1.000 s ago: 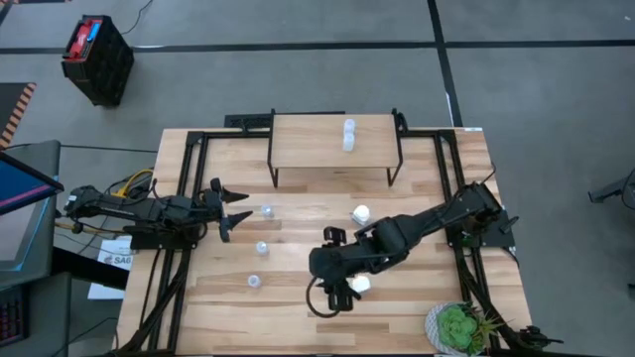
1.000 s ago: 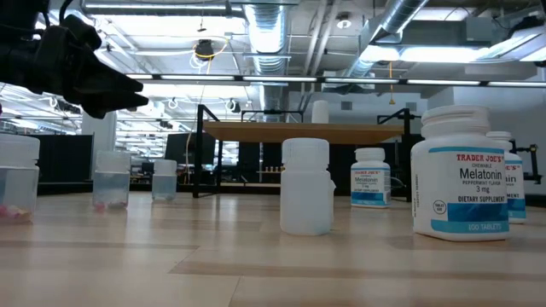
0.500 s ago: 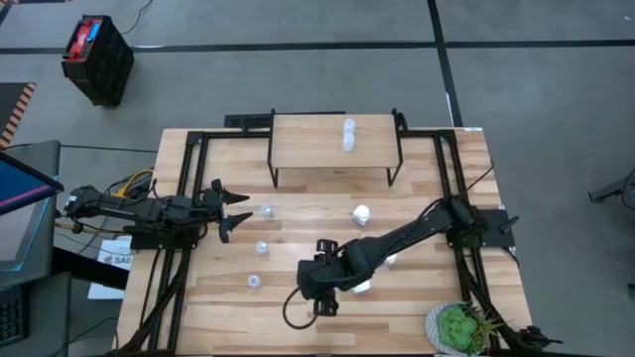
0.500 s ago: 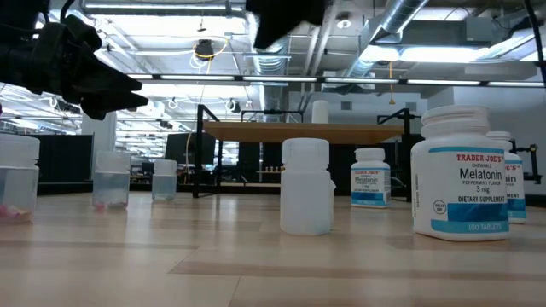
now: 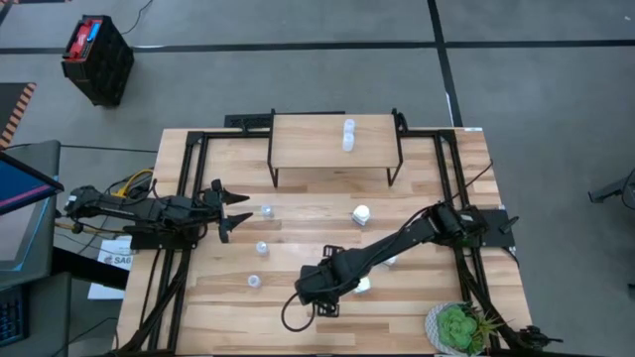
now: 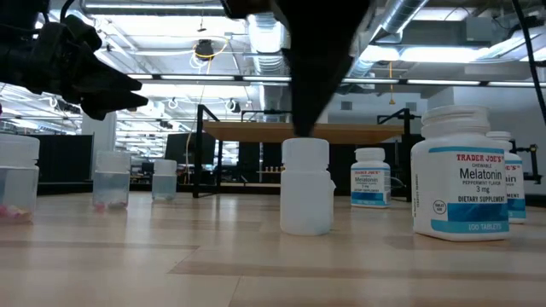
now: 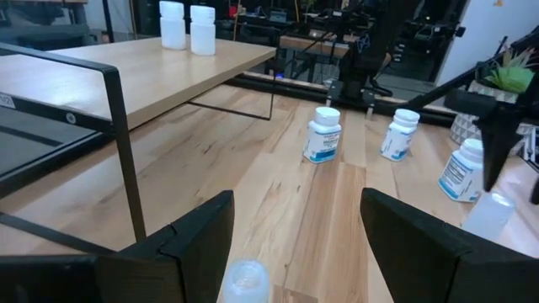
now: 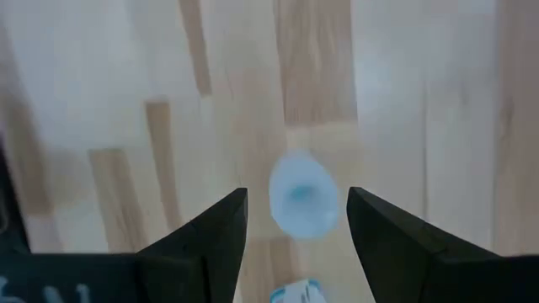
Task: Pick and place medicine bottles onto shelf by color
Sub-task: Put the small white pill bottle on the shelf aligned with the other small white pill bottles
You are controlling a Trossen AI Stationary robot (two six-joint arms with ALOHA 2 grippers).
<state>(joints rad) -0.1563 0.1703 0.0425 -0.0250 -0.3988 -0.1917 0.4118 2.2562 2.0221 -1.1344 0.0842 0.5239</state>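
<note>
My right gripper (image 8: pixel 296 195) is open and points down over a pale translucent bottle (image 8: pixel 301 198) that stands upright on the table toward its near edge. In the low view its fingertips (image 6: pixel 305 128) hang just above that bottle's cap (image 6: pixel 305 149). A labelled white bottle (image 5: pixel 362 286) stands beside it, and two more (image 5: pixel 361 214) (image 5: pixel 390 260) stand farther back. Three pale-blue bottles (image 5: pixel 267 210) (image 5: pixel 262 248) (image 5: pixel 254 281) stand at centre left. Two white bottles (image 5: pixel 348 135) stand on the shelf (image 5: pixel 317 141). My left gripper (image 5: pixel 238 208) waits open at the left.
A green potted plant (image 5: pixel 458 327) sits at the near right corner. Black frame rails (image 5: pixel 189 169) run along the table's left, right and far sides. The shelf's thin black legs (image 5: pixel 275 171) stand on the table at the far middle.
My right gripper has come down and a little toward the table's left edge, tipping from a slant to nearly straight down, until its fingertips hang over the pale translucent bottle. Its gap looks unchanged. No bottle has moved.
</note>
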